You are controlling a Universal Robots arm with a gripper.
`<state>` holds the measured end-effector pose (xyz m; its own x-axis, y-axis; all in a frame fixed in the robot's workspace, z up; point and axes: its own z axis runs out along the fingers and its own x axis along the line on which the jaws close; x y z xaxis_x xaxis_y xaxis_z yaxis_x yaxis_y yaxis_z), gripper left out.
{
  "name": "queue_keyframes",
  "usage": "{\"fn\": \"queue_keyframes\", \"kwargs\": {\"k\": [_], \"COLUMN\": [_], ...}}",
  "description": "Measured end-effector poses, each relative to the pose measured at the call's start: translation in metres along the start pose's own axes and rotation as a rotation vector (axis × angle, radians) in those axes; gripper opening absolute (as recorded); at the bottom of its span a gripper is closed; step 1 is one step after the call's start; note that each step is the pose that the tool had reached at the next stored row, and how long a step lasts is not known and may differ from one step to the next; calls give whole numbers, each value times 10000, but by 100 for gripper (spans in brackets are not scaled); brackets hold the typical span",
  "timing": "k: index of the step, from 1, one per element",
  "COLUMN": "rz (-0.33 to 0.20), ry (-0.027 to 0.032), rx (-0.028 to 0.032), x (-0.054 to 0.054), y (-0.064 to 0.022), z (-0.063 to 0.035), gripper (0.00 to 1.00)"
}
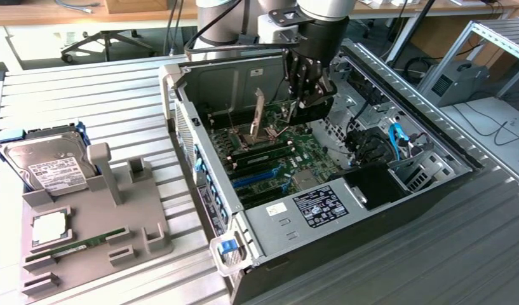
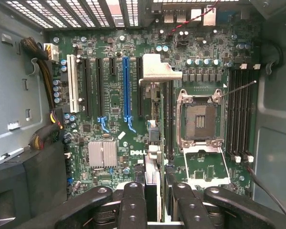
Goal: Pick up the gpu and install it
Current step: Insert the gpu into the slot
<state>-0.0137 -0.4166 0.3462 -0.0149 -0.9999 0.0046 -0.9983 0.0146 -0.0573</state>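
GPU hangs edge-on inside the open computer case, pinched between the fingers of the claw, which is closed on the card's upper edge; from the wrist view its silver bracket juts out at the far end, toward the case's rear grille. The card sits above the motherboard, apparently over the black slot lying between the blue expansion slot and the bare CPU socket, though I cannot tell whether its lower edge has touched the slot yet. From the exterior view the arm reaches down into the case from above, while the gray fixture tray on the slatted counter at the exterior view's left carries the hard drive and a green memory stick. The risks, as I judge them, lie in alignment: a card slightly tilted or offset would ride the slot wall instead of seating, and pressing then could bend the bracket or stress the board. The open socket sits just beside the card, so sideways drift could scrape its exposed contacts. A thin-edge grip could also let the card pivot under pressure.
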Motion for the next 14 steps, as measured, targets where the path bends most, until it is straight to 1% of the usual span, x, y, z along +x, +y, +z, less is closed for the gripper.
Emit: {"fn": "queue_keyframes", "kwargs": {"k": [14], "rz": [0], "ry": [0], "rx": [0], "x": [31], "y": [1], "z": [23], "gripper": [27]}}
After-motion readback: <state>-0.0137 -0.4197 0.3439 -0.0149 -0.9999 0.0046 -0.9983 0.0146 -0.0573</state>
